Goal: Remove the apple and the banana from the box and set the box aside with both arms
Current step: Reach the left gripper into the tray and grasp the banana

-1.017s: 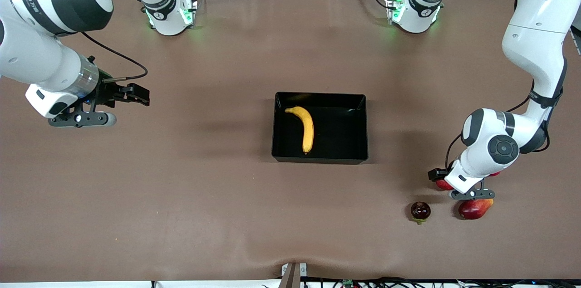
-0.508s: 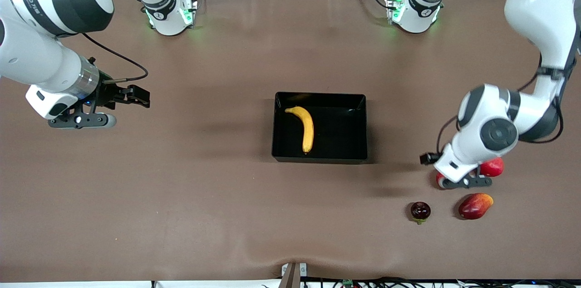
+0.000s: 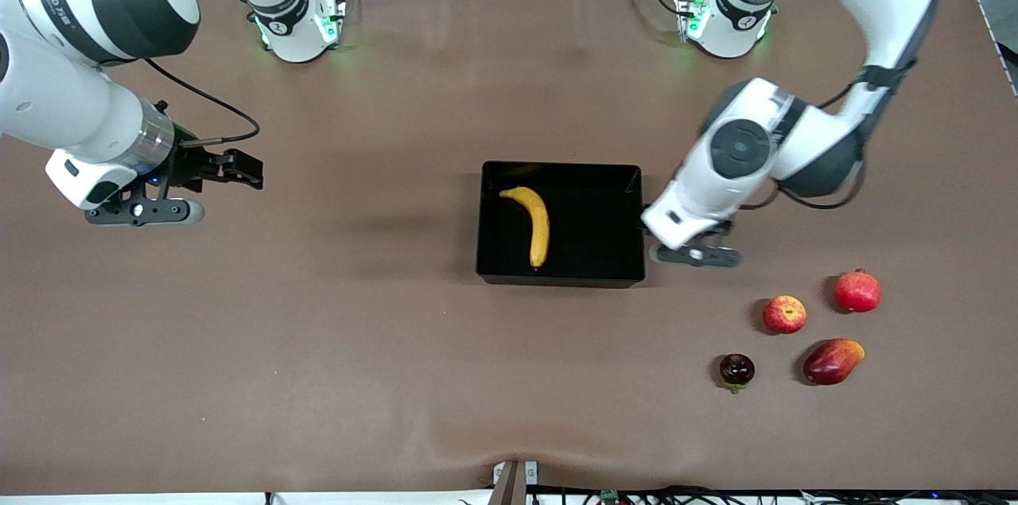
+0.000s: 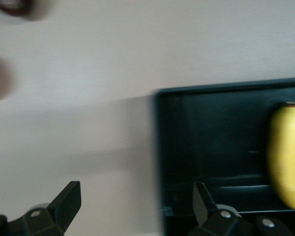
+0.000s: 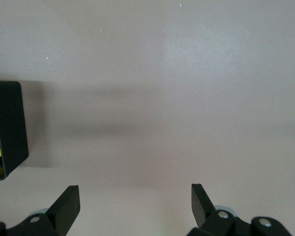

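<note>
**Both pairs of fingers spread wide and empty**

Fingers [image 4: 71, 199] of the left gripper [image 3: 690, 254] stand wide apart with nothing between them, hovering over the box's wall at the left arm's end. In the left wrist view one finger is over the box's inside and the other over bare bench.

The box [image 3: 628, 179] is a glossy black rectangular bin, open on top, with low walls, at the middle of the brown matte bench [image 3: 358, 346]. Inside lies the banana [image 3: 538, 225], long, curved and smooth yellow, apart from the fingers.

The apple [image 3: 784, 314], small, round, red with yellowish streaks, sits on the bench nearer the front camera than the left gripper and well apart from it. Beside it are a rounder red fruit [image 3: 857, 292], an oblong red-orange mango [image 3: 832, 362] and a dark maroon fruit [image 3: 736, 370].

The right gripper [image 3: 143, 210] waits over bare bench toward the right arm's end, its fingers equally wide and empty.
</note>
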{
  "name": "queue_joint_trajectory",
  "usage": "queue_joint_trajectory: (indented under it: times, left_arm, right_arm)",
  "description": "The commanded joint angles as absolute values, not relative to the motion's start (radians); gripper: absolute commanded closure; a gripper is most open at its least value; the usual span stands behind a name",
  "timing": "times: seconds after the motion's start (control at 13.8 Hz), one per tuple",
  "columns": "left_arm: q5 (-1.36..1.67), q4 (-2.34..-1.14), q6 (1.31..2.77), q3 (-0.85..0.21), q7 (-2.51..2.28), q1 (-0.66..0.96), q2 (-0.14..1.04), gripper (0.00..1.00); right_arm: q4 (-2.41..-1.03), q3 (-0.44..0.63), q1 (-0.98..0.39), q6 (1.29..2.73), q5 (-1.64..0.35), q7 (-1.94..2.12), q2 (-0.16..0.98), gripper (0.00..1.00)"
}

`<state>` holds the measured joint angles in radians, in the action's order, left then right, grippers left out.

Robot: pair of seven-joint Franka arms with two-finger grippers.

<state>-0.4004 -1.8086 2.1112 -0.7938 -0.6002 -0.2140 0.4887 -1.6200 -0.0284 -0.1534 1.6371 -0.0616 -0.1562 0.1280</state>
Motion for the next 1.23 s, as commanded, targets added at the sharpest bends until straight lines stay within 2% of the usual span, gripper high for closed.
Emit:
queue_joint_trajectory:
  times: [0.0,0.22,0.65,0.87,1.02,1.09,1.16]
  left_arm:
    - [-0.410,-1.793,2.207,-0.795,-0.693,-0.100,0.573,0.00]
    - [-0.469,-1.775,2.290,-0.752,-0.787,0.023,0.661,0.00]
    - [-0.520,-1.686,2.293,-0.652,-0.986,0.214,0.811,0.00]
    - [-0.505,-1.638,2.293,-0.560,-1.026,0.311,0.836,0.00]
    - [-0.512,-1.638,2.316,-0.557,-1.026,0.324,0.860,0.00]
    - [-0.512,-1.638,2.345,-0.557,-1.026,0.324,0.868,0.03]
    - [-0.512,-1.638,2.376,-0.555,-1.028,0.324,0.880,0.12]
  right_arm:
    - [-1.621,-0.023,-0.164,1.641,-0.057,-0.176,0.126,0.00]
    - [-1.621,-0.023,-0.167,1.643,-0.057,-0.176,0.127,0.00]
    - [-1.621,-0.023,-0.172,1.651,-0.057,-0.178,0.133,0.00]
    - [-1.621,-0.023,-0.172,1.652,-0.057,-0.176,0.137,0.00]
    - [-1.621,-0.023,-0.172,1.652,-0.057,-0.176,0.137,0.00]
    - [-1.621,-0.023,-0.172,1.652,-0.057,-0.176,0.137,0.00]
    - [-1.621,-0.023,-0.172,1.654,-0.057,-0.178,0.137,0.00]
